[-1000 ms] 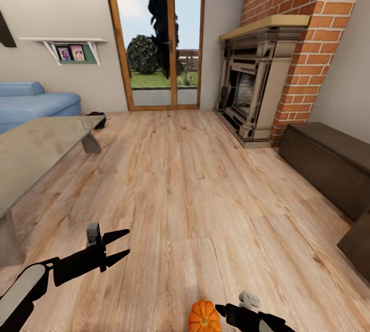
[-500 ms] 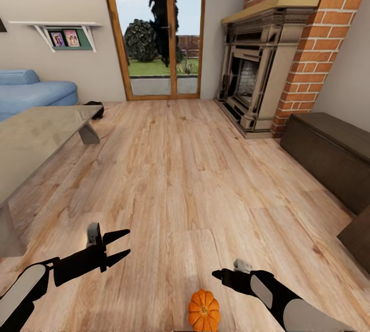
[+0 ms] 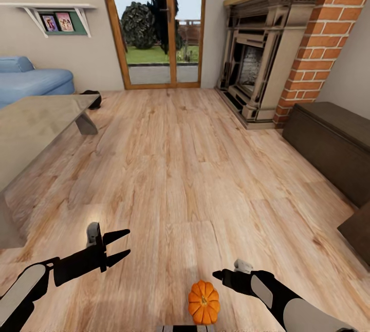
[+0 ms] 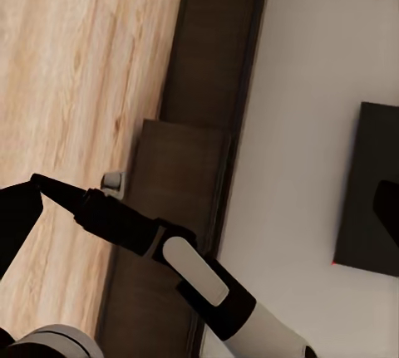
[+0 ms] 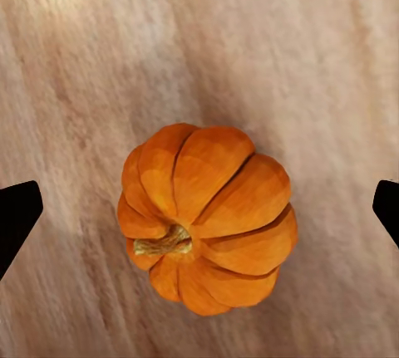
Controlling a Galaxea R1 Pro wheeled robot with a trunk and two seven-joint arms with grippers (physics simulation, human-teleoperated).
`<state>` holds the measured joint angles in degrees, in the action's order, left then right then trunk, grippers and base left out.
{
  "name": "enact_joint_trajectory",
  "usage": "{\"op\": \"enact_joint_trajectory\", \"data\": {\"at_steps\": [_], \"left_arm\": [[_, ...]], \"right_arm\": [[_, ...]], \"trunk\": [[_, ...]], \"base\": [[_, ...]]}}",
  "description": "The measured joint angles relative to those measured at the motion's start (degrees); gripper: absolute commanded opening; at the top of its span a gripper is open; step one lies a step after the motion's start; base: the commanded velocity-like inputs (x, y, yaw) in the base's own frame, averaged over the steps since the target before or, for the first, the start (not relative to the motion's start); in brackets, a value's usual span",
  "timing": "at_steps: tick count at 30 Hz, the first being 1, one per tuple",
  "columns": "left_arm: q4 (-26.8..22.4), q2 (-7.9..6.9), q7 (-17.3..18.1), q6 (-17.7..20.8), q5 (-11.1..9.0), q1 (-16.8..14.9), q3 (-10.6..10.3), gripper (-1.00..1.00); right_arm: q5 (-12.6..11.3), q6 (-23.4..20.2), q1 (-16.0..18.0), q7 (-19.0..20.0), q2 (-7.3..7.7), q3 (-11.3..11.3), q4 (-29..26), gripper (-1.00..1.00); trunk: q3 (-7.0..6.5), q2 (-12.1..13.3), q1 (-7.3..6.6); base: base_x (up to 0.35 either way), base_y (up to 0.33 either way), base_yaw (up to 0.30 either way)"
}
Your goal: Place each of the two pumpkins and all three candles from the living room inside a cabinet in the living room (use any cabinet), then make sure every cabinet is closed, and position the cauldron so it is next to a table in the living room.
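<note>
One orange ribbed pumpkin (image 3: 204, 301) sits on the wood floor at the bottom of the head view. My right gripper (image 3: 219, 274) hovers just above it, open. In the right wrist view the pumpkin (image 5: 204, 221) lies between the two widely spread black fingertips (image 5: 17, 217). My left gripper (image 3: 127, 242) is open and empty over bare floor. The dark-brown cabinet (image 3: 334, 149) runs along the right wall, with a part (image 3: 358, 239) standing out from it nearer me. The glass-topped table (image 3: 36, 126) is at the left. A small black thing (image 3: 91, 98), seemingly the cauldron, lies beyond its far corner. The candles are out of view.
A brick fireplace (image 3: 262, 59) stands at the back right and a glass patio door (image 3: 156, 23) at the back. A blue sofa (image 3: 28, 83) is behind the table. In the left wrist view my right arm (image 4: 195, 271) reaches across in front of the cabinet (image 4: 212, 59).
The whole head view has tilted downward, so the room has slid up the picture. My right gripper lifted away from the pumpkin's side a second ago and has held still since.
</note>
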<state>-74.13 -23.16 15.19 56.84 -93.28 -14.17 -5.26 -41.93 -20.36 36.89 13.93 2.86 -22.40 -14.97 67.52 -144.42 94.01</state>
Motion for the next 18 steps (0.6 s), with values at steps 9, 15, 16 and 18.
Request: {"op": "enact_joint_trajectory", "data": {"at_steps": [9,15,16,18], "left_arm": [[-4.92,-0.04,0.01,0.01,-1.22,0.12,-1.16,1.00],[-5.68,-0.18,-0.01,0.00,-2.93,0.14,-1.82,1.00],[-5.73,-0.18,0.00,0.01,-2.98,0.14,-1.85,1.00],[-5.77,-0.18,0.00,0.01,-3.03,0.15,-1.91,1.00]], "right_arm": [[0.02,-0.01,0.00,1.23,0.00,0.00,-0.03,1.00],[0.08,0.02,0.00,5.77,0.03,0.01,-0.07,1.00],[0.10,0.02,0.00,6.51,0.02,0.01,-0.08,1.00],[0.11,0.04,0.00,7.43,0.01,0.01,-0.08,1.00]], "trunk": [[2.00,-0.12,0.23],[3.33,-0.20,0.39],[3.55,-0.22,0.41],[3.99,-0.24,0.46]], "base": [[0.000,0.000,0.000],[0.000,0.000,0.000],[0.000,0.000,0.000],[0.000,0.000,0.000]]}}
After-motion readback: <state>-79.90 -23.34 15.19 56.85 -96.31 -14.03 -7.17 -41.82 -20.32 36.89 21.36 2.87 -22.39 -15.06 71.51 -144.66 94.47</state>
